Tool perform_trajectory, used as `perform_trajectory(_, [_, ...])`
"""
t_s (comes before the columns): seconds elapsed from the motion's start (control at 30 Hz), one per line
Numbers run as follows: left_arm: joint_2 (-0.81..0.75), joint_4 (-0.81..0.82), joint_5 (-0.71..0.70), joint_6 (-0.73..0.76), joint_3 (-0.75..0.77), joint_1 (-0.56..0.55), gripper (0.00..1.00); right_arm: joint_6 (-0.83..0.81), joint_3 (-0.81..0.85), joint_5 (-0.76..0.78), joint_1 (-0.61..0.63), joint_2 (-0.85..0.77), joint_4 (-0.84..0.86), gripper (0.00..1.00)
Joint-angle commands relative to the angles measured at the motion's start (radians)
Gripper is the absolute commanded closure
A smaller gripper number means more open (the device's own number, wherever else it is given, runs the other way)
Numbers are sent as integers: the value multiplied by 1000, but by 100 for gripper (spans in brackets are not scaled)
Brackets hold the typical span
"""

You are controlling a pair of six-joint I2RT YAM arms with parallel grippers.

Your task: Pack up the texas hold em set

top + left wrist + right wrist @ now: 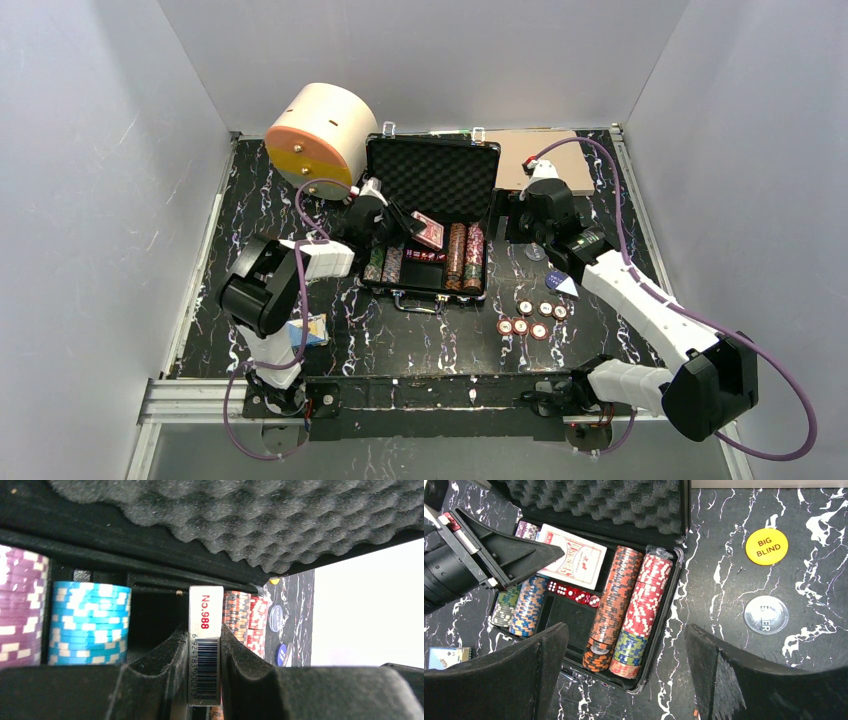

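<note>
The black briefcase (433, 172) lies open mid-table, foam lid up. Rows of striped poker chips (624, 600) and red dice (574, 593) sit in its tray. My left gripper (402, 222) reaches in from the left, shut on the red card deck (205, 625) and holding it on edge over the tray's middle slot; its fingers (165, 665) clamp the barcode end. My right gripper (626, 647) hangs open and empty by the tray's right back corner. Several loose chips (531, 318) lie on the table in front of it. A yellow BIG BLIND button (766, 546) and a clear button (766, 614) lie right of the case.
A big cream cylinder (320, 130) stands at the back left against the case. A flat tan board (537, 155) lies at the back right. A blue card deck (312, 328) lies by the left arm's base, a blue button (556, 279) under the right forearm.
</note>
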Motion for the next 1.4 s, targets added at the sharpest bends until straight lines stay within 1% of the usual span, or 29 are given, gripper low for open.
perform_trajectory(0.0, [-39,65,-30,-42,-29,-4,100,-12,11,-17,-5,-16,43,6])
perform_trajectory(0.13, [-16,86,-28,-48,-35,-9,100,-7,10,-28,-5,-14,45,6])
perform_trajectory(0.33, [87,111,70,-59,40,-34,100,-1,13,-23,-5,-9,32,7])
perform_trajectory(0.37, [96,111,79,-60,49,-37,100,3,14,-19,-5,-11,31,7])
perform_trajectory(0.4, [102,115,86,-63,55,-38,96,5,13,-20,-5,-14,35,7])
perform_trajectory(0.47, [106,117,91,-50,59,-38,83,4,9,-26,-5,-26,47,7])
perform_trajectory(0.5, [104,116,89,-44,60,-38,71,4,6,-26,-5,-31,53,7])
perform_trajectory(0.53, [100,115,88,-39,62,-38,57,2,3,-26,-5,-35,56,7])
perform_trajectory(0.57, [92,111,83,-36,64,-38,47,1,1,-26,-5,-37,57,7])
perform_trajectory(0.63, [68,80,69,-22,71,-38,33,0,2,-25,-5,-36,54,7])
perform_trajectory(0.67, [47,54,52,-18,72,-42,14,1,3,-23,-5,-35,50,7])
perform_trajectory(0.7, [24,28,26,-16,67,-48,3,3,2,-25,-5,-38,49,7])
perform_trajectory(0.73, [-2,-9,-6,-13,61,-57,2,3,0,-31,-5,-42,54,7])
perform_trajectory(0.87, [-85,-163,-109,9,66,-74,2,15,-25,-55,-5,-64,94,7])
perform_trajectory(0.9, [-93,-202,-124,22,85,-74,2,17,-29,-57,-5,-68,99,7])
perform_trajectory(0.93, [-97,-278,-168,40,110,-74,2,17,-31,-58,-6,-70,102,7])
perform_trajectory(1.07, [-89,-503,-253,81,212,-78,2,15,-32,-57,-5,-70,97,7])
perform_trajectory(1.27, [-88,-588,-294,191,265,-91,2,11,-41,-59,-5,-75,100,7])
perform_trajectory(1.3, [-84,-594,-294,195,268,-92,5,11,-44,-64,-5,-75,102,7])
perform_trajectory(1.33, [-79,-596,-293,198,270,-92,10,13,-45,-63,-6,-75,104,7])
perform_trajectory(1.37, [-73,-599,-293,196,271,-92,17,13,-45,-65,-5,-74,104,7])
